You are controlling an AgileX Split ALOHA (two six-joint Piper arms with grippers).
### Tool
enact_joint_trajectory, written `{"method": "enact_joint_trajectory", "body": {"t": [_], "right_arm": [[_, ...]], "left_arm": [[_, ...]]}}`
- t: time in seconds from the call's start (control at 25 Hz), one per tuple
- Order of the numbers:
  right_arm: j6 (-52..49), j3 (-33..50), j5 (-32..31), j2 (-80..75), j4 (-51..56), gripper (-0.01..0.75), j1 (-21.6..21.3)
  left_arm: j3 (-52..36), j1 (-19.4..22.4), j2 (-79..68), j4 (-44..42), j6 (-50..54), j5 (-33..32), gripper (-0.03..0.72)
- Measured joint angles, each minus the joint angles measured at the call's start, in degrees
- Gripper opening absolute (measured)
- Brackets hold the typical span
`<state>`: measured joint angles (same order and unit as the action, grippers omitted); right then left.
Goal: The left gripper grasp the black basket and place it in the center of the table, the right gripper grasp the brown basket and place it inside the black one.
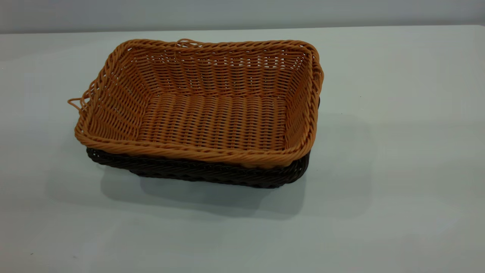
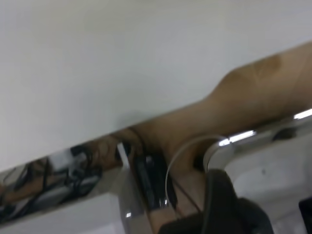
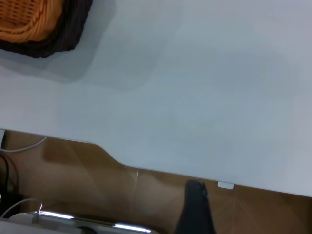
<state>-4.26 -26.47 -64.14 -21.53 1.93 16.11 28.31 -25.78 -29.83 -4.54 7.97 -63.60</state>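
The table (image 1: pixel 398 113) lay bare around the black basket (image 1: pixel 197 172), which sat near its middle. The brown basket (image 1: pixel 204 110) rested nested inside the black one, its rim riding a little above it and overhanging toward the left, so it looked slightly askew. A nudge there could tip or shift it. Neither gripper showed in the exterior view, both apparently withdrawn beyond the table edge, so whether they were open could not be told from it.

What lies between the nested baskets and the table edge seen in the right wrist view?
Nothing: in the right wrist view, only bare white table runs from the black basket, holding the brown basket, to the edge.
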Motion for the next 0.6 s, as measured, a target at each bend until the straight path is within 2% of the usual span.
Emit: {"method": "enact_joint_trajectory", "body": {"t": [0.52, 0.6], "right_arm": [[0.0, 0.0, 0.0, 0.1, 0.3, 0.503, -0.1], [0.0, 0.0, 0.0, 1.4, 0.6, 0.502, -1.8]], "left_arm": [[-0.3, 0.0, 9.6, 0.1, 0.0, 0.2, 0.388], [-0.3, 0.1, 11.2, 0.1, 0.1, 0.2, 0.388]]}}
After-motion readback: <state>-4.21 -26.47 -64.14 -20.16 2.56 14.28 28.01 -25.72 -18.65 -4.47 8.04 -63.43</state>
